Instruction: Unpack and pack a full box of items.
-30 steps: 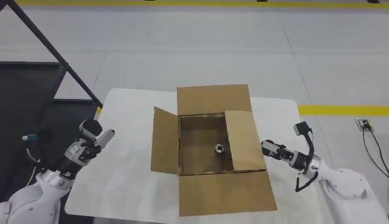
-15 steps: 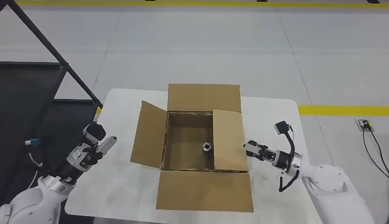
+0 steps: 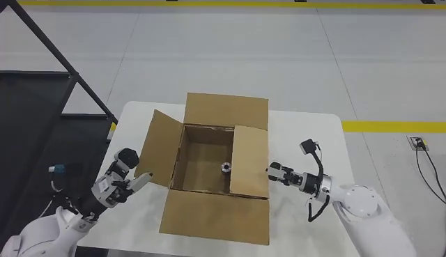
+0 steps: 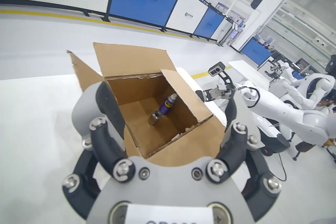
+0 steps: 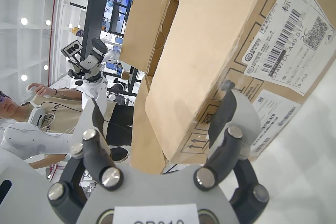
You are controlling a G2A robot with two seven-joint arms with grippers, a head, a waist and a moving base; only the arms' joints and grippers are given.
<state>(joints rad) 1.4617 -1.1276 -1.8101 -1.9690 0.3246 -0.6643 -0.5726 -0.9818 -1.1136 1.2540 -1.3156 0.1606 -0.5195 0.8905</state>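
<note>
The open cardboard box (image 3: pixel 209 219) stands in the middle of the white counter (image 3: pixel 306 131) with a spray can (image 4: pixel 168 104) and a metal cylinder (image 4: pixel 155 118) inside it, while the left gripper (image 3: pixel 141 180), fingers wide apart, is near its left flap and the right gripper (image 3: pixel 273 173), also wide, is just beside its right side.

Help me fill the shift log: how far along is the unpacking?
Done: the cardboard box stands open. In hand: nothing; the left gripper and right gripper are open beside it. Remaining: a spray can and a metal cylinder sit inside, not yet removed.
</note>
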